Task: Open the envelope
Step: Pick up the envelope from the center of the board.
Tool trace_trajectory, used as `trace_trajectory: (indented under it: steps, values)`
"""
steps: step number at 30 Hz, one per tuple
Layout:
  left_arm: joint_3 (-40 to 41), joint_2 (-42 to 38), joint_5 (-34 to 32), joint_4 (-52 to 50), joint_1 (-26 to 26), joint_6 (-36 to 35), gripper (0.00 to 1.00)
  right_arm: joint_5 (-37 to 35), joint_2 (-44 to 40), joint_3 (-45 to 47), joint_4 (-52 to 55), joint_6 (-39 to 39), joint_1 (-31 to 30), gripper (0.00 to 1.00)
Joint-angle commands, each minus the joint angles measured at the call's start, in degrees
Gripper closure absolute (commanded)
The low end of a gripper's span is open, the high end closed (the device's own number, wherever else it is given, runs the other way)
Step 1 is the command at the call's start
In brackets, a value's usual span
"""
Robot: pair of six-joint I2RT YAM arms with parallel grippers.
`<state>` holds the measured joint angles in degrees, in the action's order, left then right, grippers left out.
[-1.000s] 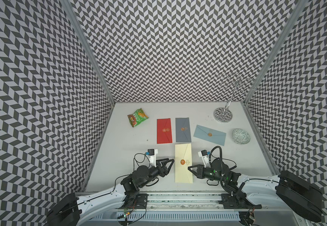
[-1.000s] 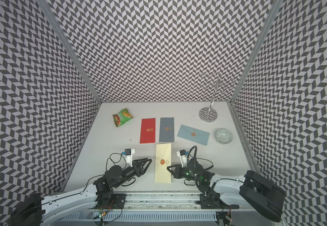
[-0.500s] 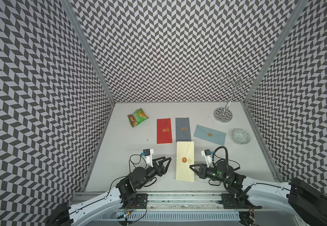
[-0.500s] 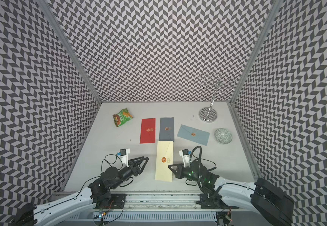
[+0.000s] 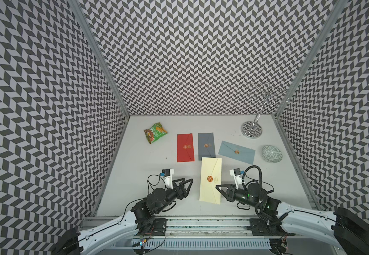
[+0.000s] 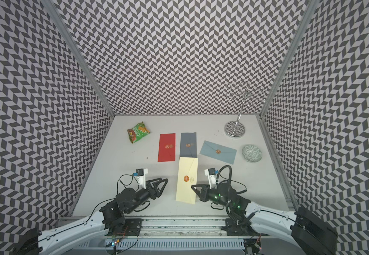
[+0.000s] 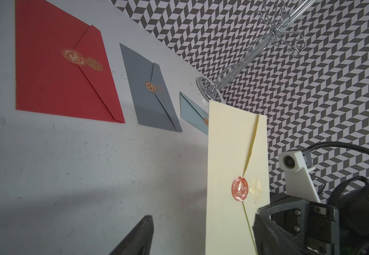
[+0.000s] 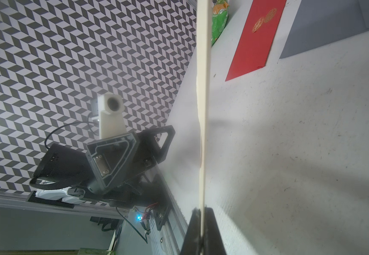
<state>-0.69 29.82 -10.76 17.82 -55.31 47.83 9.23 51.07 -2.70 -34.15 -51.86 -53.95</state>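
Cream paper, the long envelope [image 5: 210, 180] with its round red seal [image 5: 209, 178], is pinched at one long edge in my right hand [image 5: 217, 187] and raised off the pale grey surface [image 5: 139, 176]. That turns the flap toward my left hand [image 5: 187, 182], which stands spread just beside it, not touching. I judge the seal is its target. The red envelope [image 5: 185, 147], dark grey envelope [image 5: 206, 146] and pale blue envelope [image 5: 236, 152] lie beyond; nothing blocks the reach.

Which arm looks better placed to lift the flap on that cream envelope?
Left, probably. The right gripper is shut on the edge of the cream envelope, holding it up. The left gripper is open, empty, and faces the round sticker sealing the flap.
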Motion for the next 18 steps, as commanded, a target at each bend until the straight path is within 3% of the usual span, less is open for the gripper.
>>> trace_trajectory:
  steps: [1, 9, 13, 18]
  values:
    - [-1.1, 1.4, 2.4, -0.7, 1.9, -3.0, 0.26, -0.7, -1.4, 0.5, -0.7, 1.6, -0.4, 1.0]
    - [-0.5, 5.5, 25.9, 13.7, 14.3, -2.9, 0.24, 4.0, -2.9, 0.8, -4.1, 4.8, -0.4, 1.0]
    - [-0.7, 6.4, 29.9, 19.4, 15.6, -2.6, 0.23, 7.7, -2.2, 1.1, -7.5, 5.4, -0.5, 1.0]
    - [-3.2, 13.4, 34.4, 24.0, 15.9, -3.8, 0.25, 13.4, 0.0, 0.9, -12.2, 6.4, -0.5, 1.0]
